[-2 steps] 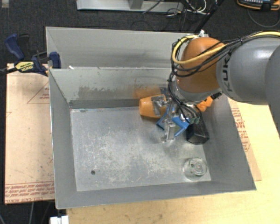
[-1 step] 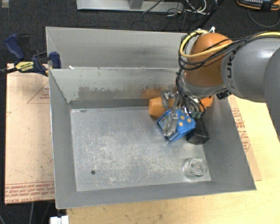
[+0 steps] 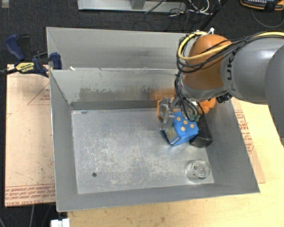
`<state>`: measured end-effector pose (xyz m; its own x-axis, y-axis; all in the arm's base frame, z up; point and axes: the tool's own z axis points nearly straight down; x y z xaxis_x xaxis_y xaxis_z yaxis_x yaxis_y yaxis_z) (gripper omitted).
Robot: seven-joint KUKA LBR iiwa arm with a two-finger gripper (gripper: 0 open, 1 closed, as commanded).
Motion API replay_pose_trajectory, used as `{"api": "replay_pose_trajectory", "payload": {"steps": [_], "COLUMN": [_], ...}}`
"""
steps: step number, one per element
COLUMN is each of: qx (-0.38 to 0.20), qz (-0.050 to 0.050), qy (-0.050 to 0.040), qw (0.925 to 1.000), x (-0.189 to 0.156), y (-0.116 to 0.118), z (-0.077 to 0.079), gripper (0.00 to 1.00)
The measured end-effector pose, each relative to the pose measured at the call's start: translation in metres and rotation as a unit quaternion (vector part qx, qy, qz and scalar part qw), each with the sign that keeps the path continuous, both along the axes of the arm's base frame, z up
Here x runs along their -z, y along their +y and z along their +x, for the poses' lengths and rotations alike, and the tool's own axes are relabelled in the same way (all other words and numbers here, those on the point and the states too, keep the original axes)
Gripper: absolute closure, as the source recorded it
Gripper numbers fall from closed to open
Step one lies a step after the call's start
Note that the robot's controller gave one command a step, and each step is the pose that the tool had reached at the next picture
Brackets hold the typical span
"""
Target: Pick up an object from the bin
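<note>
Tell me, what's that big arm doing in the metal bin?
The arm reaches into the grey bin from the right, meant to pick one thing out. Its tip is down near the back right, right against a blue block with yellow dots. A black thing lies beside the block, and a clear round thing lies apart, nearer the front. Whether the block is gripped yet, I cannot tell.

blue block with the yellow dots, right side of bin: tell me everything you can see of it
The blue block is small and chunky and looks like plastic, with several yellow dots on its upward face and a darker blue lower side. It sits tilted on the bin floor, right of centre. The gripper is at its upper left edge; whether it grips the block cannot be told. A black object lies against its right side.
</note>
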<state>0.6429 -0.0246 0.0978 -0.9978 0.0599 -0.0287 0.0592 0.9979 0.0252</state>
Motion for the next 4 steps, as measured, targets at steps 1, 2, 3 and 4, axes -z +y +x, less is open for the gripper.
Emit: {"api": "replay_pose_trajectory", "payload": {"steps": [1,2,3,4], "qx": [0.000,-0.001,0.041,0.071], "qz": [0.000,-0.003,0.000,0.000], "qy": [0.0002,0.0099,0.0025,0.0066], "qw": [1.0000,0.9999,0.9992,0.9975], "x": [0.000,-0.033,-0.065,-0.077], "y": [0.000,-0.002,-0.011,-0.020], "z": [0.000,-0.007,-0.019,-0.033], "gripper": [1.00,1.00,1.00,1.00]}}
